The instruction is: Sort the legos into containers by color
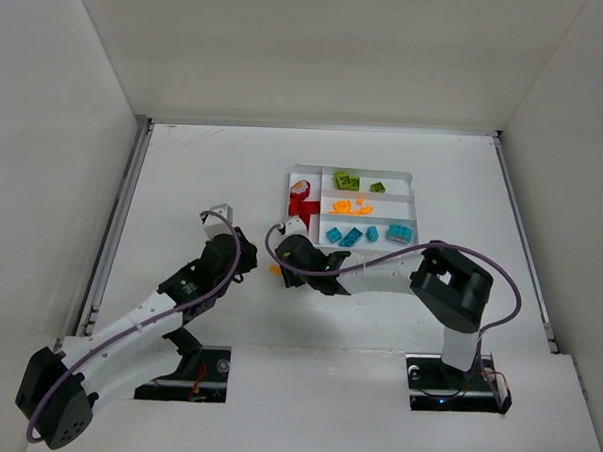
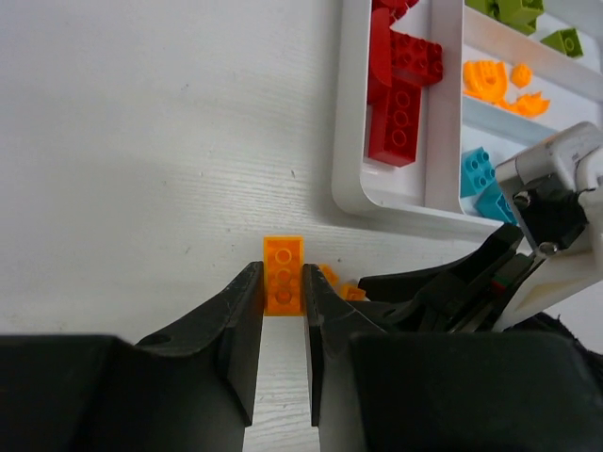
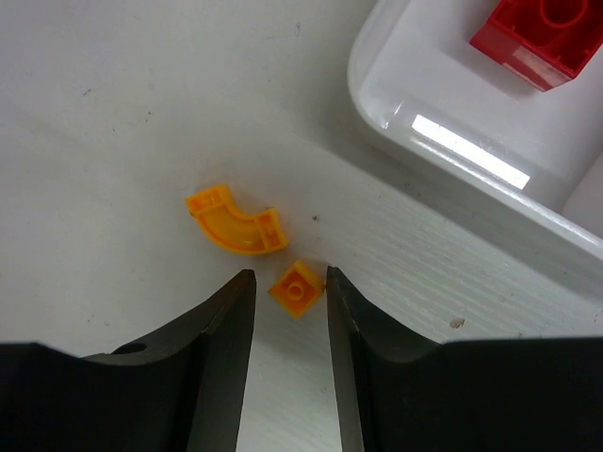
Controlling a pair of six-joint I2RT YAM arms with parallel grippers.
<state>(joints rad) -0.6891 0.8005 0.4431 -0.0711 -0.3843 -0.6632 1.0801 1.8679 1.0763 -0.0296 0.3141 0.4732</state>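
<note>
My left gripper [image 2: 283, 280] is shut on an orange rectangular brick [image 2: 283, 259] held above the table just in front of the white tray [image 2: 350, 141]. My right gripper [image 3: 290, 279] is open around a tiny orange square lego [image 3: 296, 288], its right finger touching the piece's corner. An orange curved lego [image 3: 236, 223] lies just beyond it. In the top view both grippers [image 1: 250, 266] [image 1: 285, 253] meet near the orange spot [image 1: 276, 270]. The tray [image 1: 413, 196] holds red legos [image 1: 301, 201], green [image 1: 347, 179], orange [image 1: 350, 205] and teal [image 1: 366, 234], each in its own section.
The right arm's black fingers [image 2: 443, 282] lie close beside my left gripper's right finger. The tray's rounded near corner [image 3: 443, 169] is right behind the loose orange pieces. White walls enclose the table on three sides.
</note>
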